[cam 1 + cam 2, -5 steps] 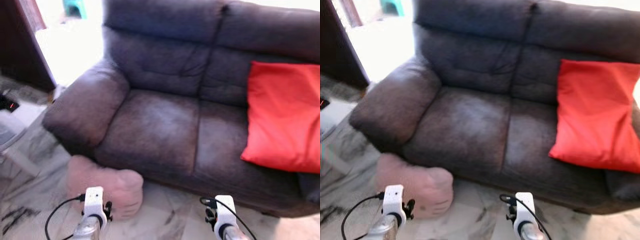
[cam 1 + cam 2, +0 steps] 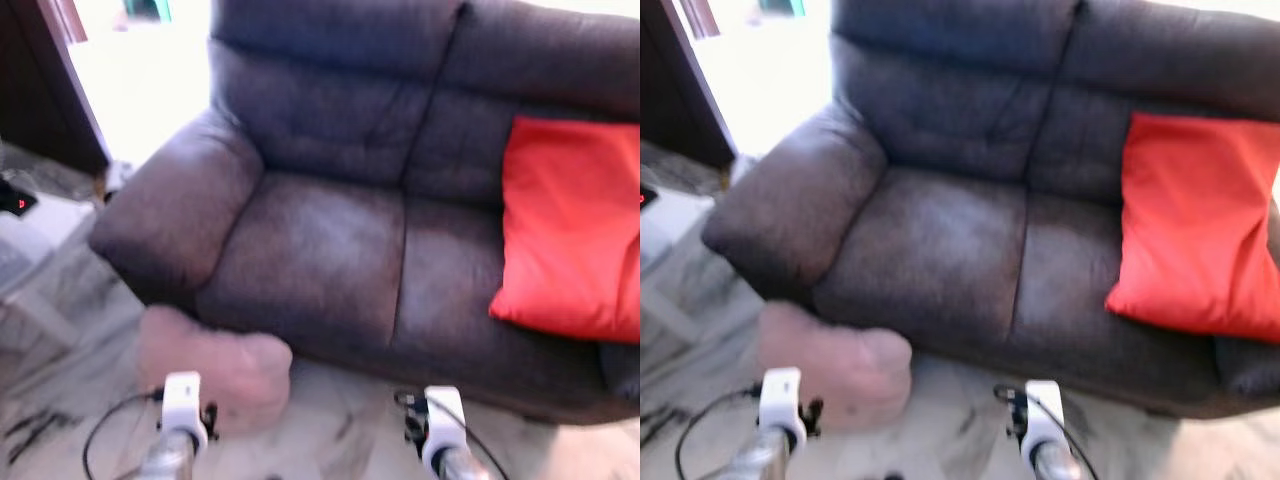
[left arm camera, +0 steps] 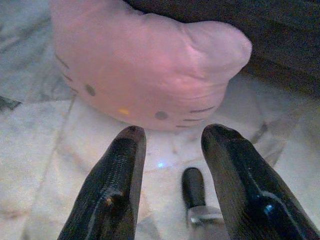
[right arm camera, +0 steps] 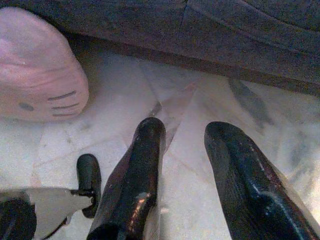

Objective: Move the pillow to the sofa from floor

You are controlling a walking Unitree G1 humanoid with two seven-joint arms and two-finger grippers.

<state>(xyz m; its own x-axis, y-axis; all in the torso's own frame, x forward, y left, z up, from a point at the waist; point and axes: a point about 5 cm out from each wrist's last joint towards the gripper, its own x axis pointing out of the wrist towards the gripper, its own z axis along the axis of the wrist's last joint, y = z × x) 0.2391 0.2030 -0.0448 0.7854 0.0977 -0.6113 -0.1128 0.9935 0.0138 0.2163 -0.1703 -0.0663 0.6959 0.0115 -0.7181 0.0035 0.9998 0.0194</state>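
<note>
A pink cat-face pillow (image 2: 212, 365) lies on the marble floor against the front of the dark grey sofa (image 2: 330, 240), below its left armrest. My left gripper (image 3: 172, 137) hangs open just short of the pillow (image 3: 145, 65), nothing between its fingers. In the right wrist view my right gripper (image 4: 187, 132) is open over bare floor, with the pillow (image 4: 35, 70) off to its side. Both wrists (image 2: 183, 405) (image 2: 440, 420) show at the bottom of the head views.
A red cushion (image 2: 570, 230) leans on the sofa's right seat; the left seat is bare. A dark wooden door frame (image 2: 50, 80) and a white object (image 2: 30, 240) stand at the left. A black cable (image 2: 110, 440) loops by my left wrist.
The whole picture has shifted slightly and blurred, so the camera moved. Both wrists sit at about the same height in the frame. The pillow and red cushion have not moved.
</note>
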